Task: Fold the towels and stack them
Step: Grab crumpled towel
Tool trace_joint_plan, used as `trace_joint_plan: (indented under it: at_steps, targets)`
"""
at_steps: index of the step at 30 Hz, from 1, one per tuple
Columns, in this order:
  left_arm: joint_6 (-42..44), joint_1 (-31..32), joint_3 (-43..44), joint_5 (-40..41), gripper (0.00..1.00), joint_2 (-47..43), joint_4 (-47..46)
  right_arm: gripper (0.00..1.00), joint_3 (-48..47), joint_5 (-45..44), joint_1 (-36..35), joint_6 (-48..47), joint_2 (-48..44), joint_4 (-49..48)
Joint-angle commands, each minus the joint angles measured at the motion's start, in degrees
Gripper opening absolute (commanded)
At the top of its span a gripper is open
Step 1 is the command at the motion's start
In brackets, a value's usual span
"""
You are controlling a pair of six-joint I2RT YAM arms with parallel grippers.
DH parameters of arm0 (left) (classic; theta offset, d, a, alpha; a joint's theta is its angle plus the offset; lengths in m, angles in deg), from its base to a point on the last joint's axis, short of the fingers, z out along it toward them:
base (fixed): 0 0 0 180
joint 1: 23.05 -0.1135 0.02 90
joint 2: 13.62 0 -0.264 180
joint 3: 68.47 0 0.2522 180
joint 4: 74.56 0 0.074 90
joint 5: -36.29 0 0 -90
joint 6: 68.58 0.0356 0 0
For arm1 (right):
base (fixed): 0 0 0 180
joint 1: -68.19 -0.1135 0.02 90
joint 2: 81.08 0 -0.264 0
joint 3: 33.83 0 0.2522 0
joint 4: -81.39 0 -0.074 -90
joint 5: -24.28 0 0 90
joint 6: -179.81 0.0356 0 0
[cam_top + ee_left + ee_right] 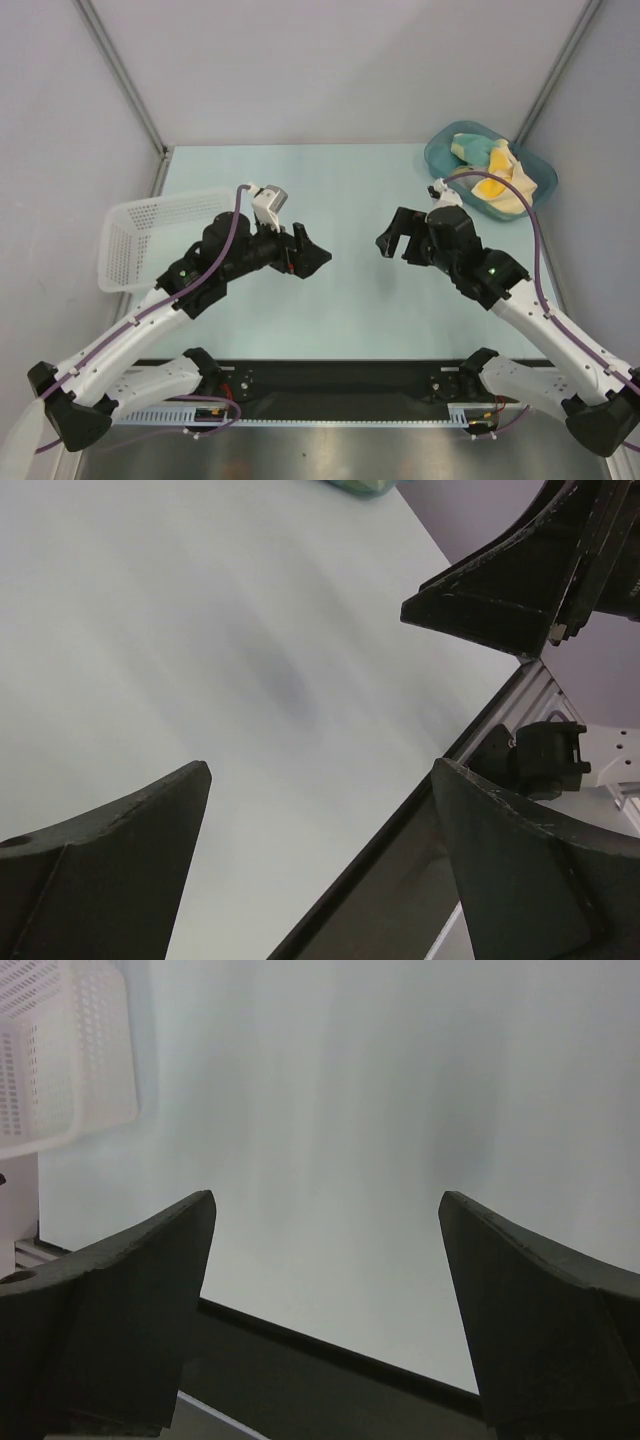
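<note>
The left gripper [314, 250] hung just left of centre in the overhead view, its jaws spread wide with nothing between them. It pointed toward the right gripper [396, 247], just right of centre, which was equally wide and empty. The two faced each other across a gap of bare pale-green surface [340, 190]. A white mesh basket [125, 250] lay at the left-middle of the frame, beside the left arm. The towels [495, 172], a crumpled heap of yellow, pale and teal cloth, sat unfolded in a teal tub [430, 158] in the upper right, beyond the right gripper and apart from it.
</note>
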Motion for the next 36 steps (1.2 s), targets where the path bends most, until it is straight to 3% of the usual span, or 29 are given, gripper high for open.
trace_joint_plan:
  at_steps: [1,6,10,14,17,18,20,27,36]
  targets:
    - [1.5,-0.4,-0.5,0.2,1.0,-0.5,-2.1,1.0,-1.7,-0.3,0.3,0.5,0.1,-2.5]
    - [1.8,-0.4,-0.3,1.4,1.0,-0.3,-1.0,1.0,-2.6,-2.5,2.2,-2.8,0.7,-2.1]
    - [1.6,-0.3,-1.4,1.5,1.0,-0.9,-1.7,1.0,-5.4,2.3,15.6,-7.3,4.7,-4.0]
    - [1.8,-0.4,-1.8,-0.1,1.0,-1.2,-2.4,0.98,-10.1,0.9,28.9,-12.2,11.6,-7.7]
    - [2.4,-0.4,-1.9,-2.1,1.0,-0.8,-2.4,0.86,-13.1,1.8,39.1,-12.3,19.5,-10.1]
    - [2.4,-0.4,-1.9,-2.2,1.0,-0.6,-2.3,0.74,-15.1,1.9,41.5,-11.8,21.4,-10.6]
    - [2.7,-0.4,-2.1,-2.1,1.0,-0.6,-2.2,0.7,-16.5,0.4,46.3,-10.9,26.3,-11.9]
    - [2.8,-0.4,-3.6,-2.8,1.0,-0.3,-3.4,0.57,-23.3,1.3,51.7,-9.6,40.6,-16.6]
    - [4.1,-0.4,-3.3,-2.3,1.0,2.8,-3.5,0.55,-27.0,3.3,55.2,-10.1,50.0,-22.4]
